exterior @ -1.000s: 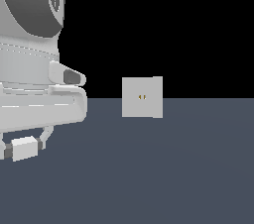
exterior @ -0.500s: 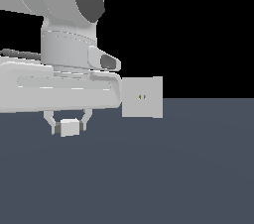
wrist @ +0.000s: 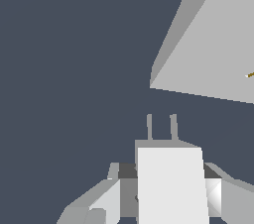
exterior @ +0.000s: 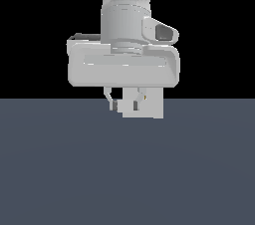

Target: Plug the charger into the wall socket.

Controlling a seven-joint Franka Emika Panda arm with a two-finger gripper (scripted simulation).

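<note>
Charger [wrist: 171, 183] clamped in gripper [wrist: 163, 193]; prongs [wrist: 161, 128] sit off-line from wall socket [wrist: 208, 54] holes, so a jam against plate is risked.

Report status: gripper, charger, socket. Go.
Gripper shut on small white-grey block charger, two prongs forward. Flat light-grey square wall socket ahead, prongs not touching it. Nothing seen between them.
</note>
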